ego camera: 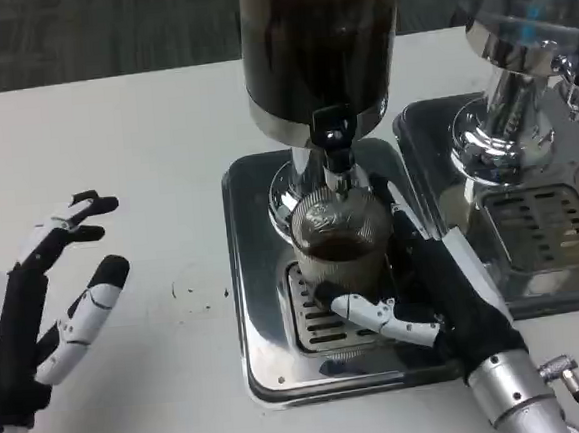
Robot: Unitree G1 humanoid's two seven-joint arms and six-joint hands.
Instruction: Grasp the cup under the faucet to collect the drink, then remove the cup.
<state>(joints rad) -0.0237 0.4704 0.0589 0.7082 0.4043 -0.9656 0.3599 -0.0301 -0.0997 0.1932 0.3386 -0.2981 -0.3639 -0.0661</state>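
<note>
— What does the robot stand at?
— A white counter (145, 168); grey carpet behind. No writing is legible.
— Its hands?
— The right hand (446, 294) is open around the cup (339, 243) under the faucet (336, 148), on the drip tray (263, 329). The left hand (47, 316) hovers spread wide.

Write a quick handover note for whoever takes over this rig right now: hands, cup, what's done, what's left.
Right hand: open around the cup from the side, on the drip tray.
Left hand: open, holds nothing, over the table left of the tray.
Cup: upright under the faucet of the dark dispenser, dark drink already inside.
Done: filling at least partly.
Left: grasp, finish filling if needed, then take the cup away.
</note>
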